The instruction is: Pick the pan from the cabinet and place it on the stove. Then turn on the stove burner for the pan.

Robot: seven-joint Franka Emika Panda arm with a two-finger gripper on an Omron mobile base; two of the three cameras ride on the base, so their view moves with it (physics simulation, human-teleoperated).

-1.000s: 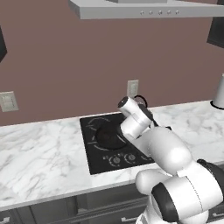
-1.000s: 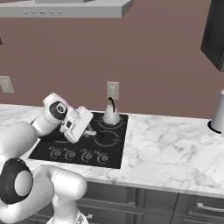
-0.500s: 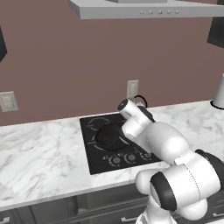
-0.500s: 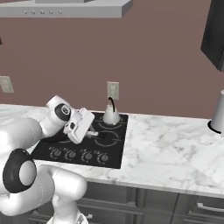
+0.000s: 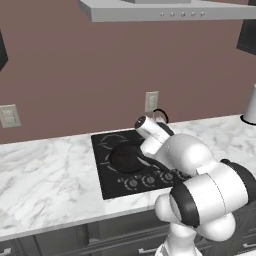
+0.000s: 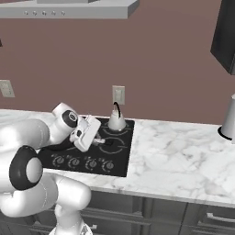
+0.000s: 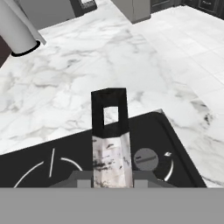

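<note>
Gripper point(image 6: 102, 142), jaws clamped on the long straight silvery, black-ended handle point(image 7: 110, 131) of the shallow round black frying pan point(image 5: 127, 157). Pan sits on the flat black glass stove point(image 5: 107, 182) set near the front edge of the white marble worktop point(image 5: 45, 185). Small white kettle point(image 6: 116, 120) stands at the stove's rear.

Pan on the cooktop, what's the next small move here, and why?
Probably open the jaws and let go. The pan appears to rest on the stove over a burner, while the gripper is closed on its handle. The burner control can't be reached until the handle is released.
</note>
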